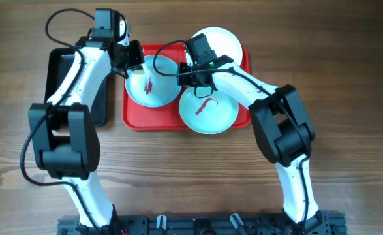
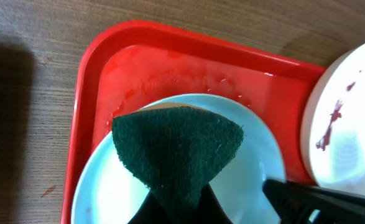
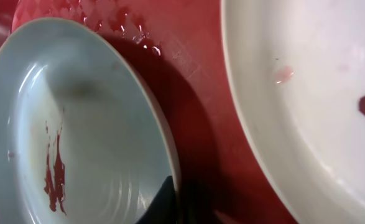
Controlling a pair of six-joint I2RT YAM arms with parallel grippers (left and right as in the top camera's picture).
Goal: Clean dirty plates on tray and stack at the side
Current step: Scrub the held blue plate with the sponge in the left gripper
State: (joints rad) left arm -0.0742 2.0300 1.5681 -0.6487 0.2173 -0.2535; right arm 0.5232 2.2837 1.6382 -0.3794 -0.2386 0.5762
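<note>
On the left half of the tray (image 1: pixel 137 119) sits the pale blue plate (image 1: pixel 153 85), with a reddish-brown smear (image 3: pixel 53 177) streaked across its bowl. The left gripper (image 1: pixel 134 62) is clamped on a green scouring pad (image 2: pixel 176 149) hanging over that plate; we cannot tell whether the pad touches it. The right gripper (image 1: pixel 181 72) seems pinched on the plate's inner rim, and the deep shadow beneath that edge suggests it is tipped up off the tray.

We see several risks. The hold is only on a thin, glazed rim, so a firm scrub could push the plate out of the fingers and drop it back onto the tray. The tray floor looks wet near the far corner, so the resting edge could skate instead of staying put. A smeared white plate (image 1: pixel 207 112) lies just beside the held rim, so a slip could knock the two together. Both wrists crowd the same plate, and a wide stroke could bring pad and right fingers into contact. The other white plate (image 1: pixel 222 40) sits farther off and looks less exposed.
</note>
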